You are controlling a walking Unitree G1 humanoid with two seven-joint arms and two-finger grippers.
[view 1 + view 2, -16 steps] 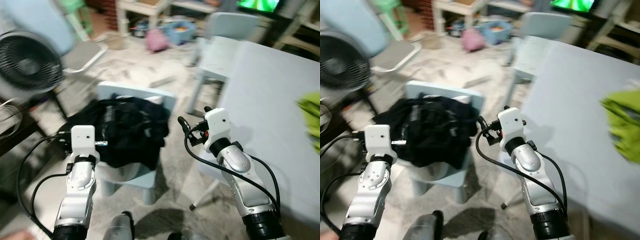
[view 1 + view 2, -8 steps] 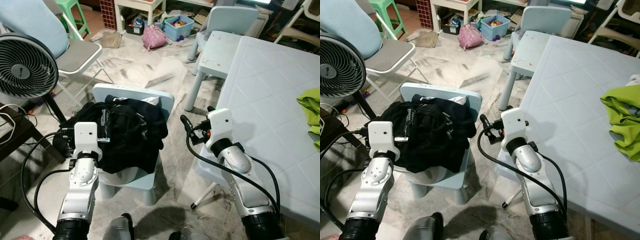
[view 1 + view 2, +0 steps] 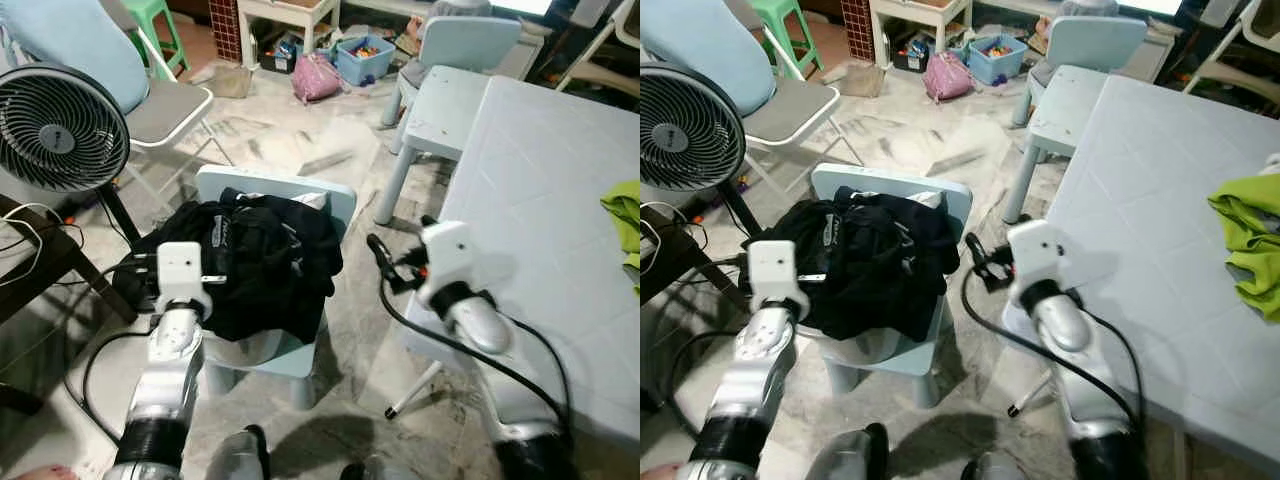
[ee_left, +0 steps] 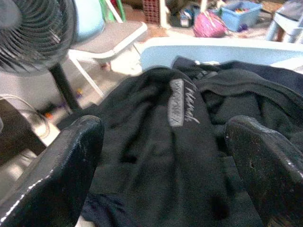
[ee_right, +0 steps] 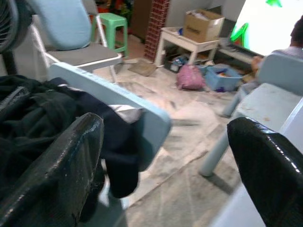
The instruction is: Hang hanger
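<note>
since half a second ago our view has shifted a little, so the small blue chair [image 3: 320,200] sits slightly lower in the picture, and our right arm looks blurred, as if in motion; the things themselves lie as before. we stand in front of the chair, where a heap of black clothes [image 3: 255,265] lies on the seat and against the backrest. we cannot make out any hanger in these pictures; we judge it may be hidden in or under the heap, but this is only a guess. our left pincer [image 4: 161,156] is wide open and empty, pointing straight at the black cloth, very near to it, with a grey label [image 4: 182,101] between its fingers [image 4: 57,170]. our right pincer [image 5: 165,165] is also wide open and empty, beside the chair's right edge, between the chair and the white desk [image 3: 560,180]. the left arm is the nearer one to the heap, which lies directly ahead of it. a fan [image 3: 60,125] stands to the left.
</note>
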